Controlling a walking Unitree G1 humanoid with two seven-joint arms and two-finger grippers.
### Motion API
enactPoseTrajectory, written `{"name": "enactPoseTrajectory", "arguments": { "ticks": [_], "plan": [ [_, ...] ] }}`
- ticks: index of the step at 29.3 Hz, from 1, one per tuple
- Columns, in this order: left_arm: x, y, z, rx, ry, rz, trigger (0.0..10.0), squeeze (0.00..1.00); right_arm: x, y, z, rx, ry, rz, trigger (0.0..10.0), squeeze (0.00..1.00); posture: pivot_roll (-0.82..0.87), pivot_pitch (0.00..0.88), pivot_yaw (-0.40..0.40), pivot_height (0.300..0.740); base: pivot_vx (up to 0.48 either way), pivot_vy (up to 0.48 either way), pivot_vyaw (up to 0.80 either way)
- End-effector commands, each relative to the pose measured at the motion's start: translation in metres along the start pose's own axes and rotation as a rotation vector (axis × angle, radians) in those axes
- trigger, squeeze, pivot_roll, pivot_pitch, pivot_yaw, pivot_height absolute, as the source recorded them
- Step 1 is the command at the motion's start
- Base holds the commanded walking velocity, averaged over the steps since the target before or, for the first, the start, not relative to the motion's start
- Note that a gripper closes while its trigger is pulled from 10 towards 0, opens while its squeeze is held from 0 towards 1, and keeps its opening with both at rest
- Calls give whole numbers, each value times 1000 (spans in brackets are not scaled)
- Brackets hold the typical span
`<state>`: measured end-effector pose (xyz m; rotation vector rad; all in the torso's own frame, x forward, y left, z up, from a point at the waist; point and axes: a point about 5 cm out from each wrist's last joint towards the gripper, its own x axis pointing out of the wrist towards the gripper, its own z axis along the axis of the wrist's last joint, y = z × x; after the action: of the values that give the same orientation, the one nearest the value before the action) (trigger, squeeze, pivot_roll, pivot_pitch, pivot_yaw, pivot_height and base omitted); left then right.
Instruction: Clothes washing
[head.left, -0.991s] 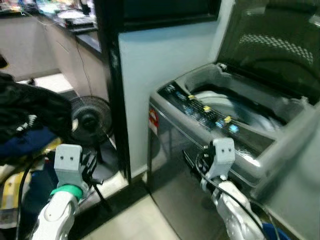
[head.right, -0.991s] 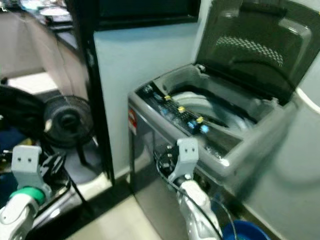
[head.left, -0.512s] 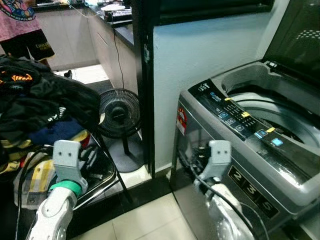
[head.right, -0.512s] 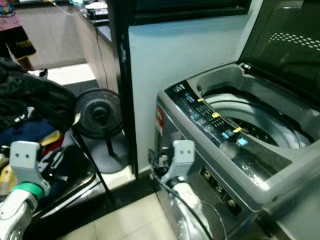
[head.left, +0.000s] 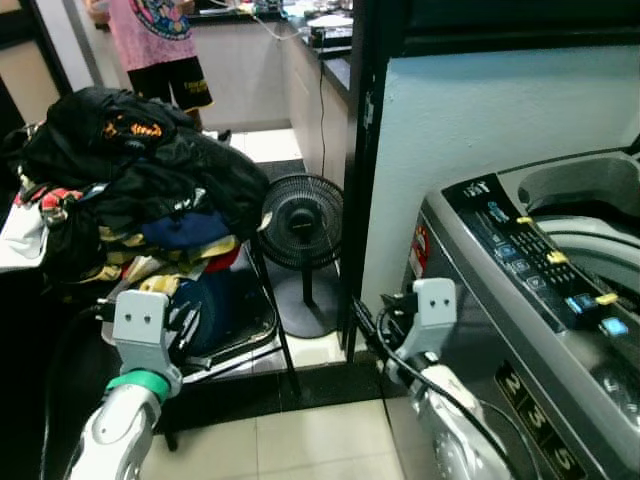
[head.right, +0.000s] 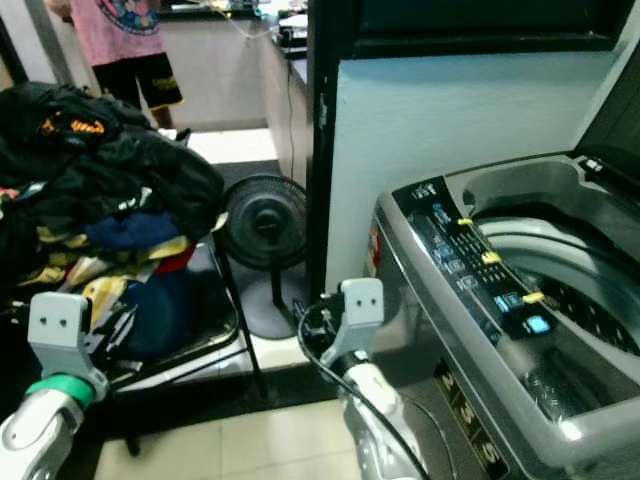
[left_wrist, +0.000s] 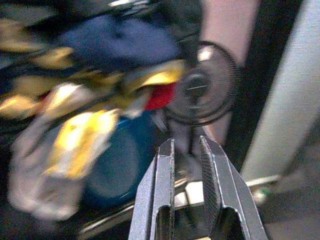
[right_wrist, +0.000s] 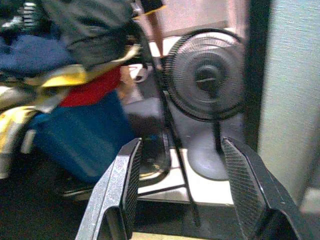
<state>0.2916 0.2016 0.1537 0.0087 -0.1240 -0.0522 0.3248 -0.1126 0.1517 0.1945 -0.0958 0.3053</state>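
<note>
A tall heap of dark, blue and yellow clothes (head.left: 130, 190) lies piled on a metal-framed stand (head.left: 272, 310) at the left. The grey top-loading washing machine (head.left: 530, 270) stands at the right with its lid up and its drum (head.right: 570, 270) exposed. My left gripper (head.left: 185, 322) hangs low in front of the heap; in the left wrist view its fingers (left_wrist: 167, 165) are almost together with nothing between them. My right gripper (head.left: 372, 320) hangs beside the washer's front corner, open and empty, its fingers (right_wrist: 131, 170) framing the fan.
A black floor fan (head.left: 303, 222) stands between the clothes stand and a dark door frame (head.left: 360, 170). A person (head.left: 160, 40) stands in the kitchen at the back left. Light floor tiles (head.left: 310, 440) lie in front of me.
The camera has swung left: the washer has slid to the right edge and the clothes heap and fan have moved in from the left, and the person has come into view. Both arms keep their place before me.
</note>
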Motion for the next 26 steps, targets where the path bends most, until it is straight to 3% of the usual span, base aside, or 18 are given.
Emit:
{"name": "enactPoseTrajectory", "arguments": {
  "ticks": [1,10,17,26],
  "plan": [
    [-1,-3,-6,-16,22,1,10000,0,-3,-1,-8,-5,38,1,10000,0,70,31,28,740,0,0,800],
    [-3,-8,-10,-16,32,-5,10000,0,0,0,-8,-6,39,14,10000,0,66,23,14,740,0,0,800],
    [-3,-10,-11,-22,31,-32,10000,0,0,-6,-7,44,34,-24,10000,0,51,14,21,740,0,0,0],
    [-7,-15,-19,-13,55,-39,10000,0,-3,-7,-11,16,48,-22,10000,0,43,8,6,740,0,0,0]
  ]
}}
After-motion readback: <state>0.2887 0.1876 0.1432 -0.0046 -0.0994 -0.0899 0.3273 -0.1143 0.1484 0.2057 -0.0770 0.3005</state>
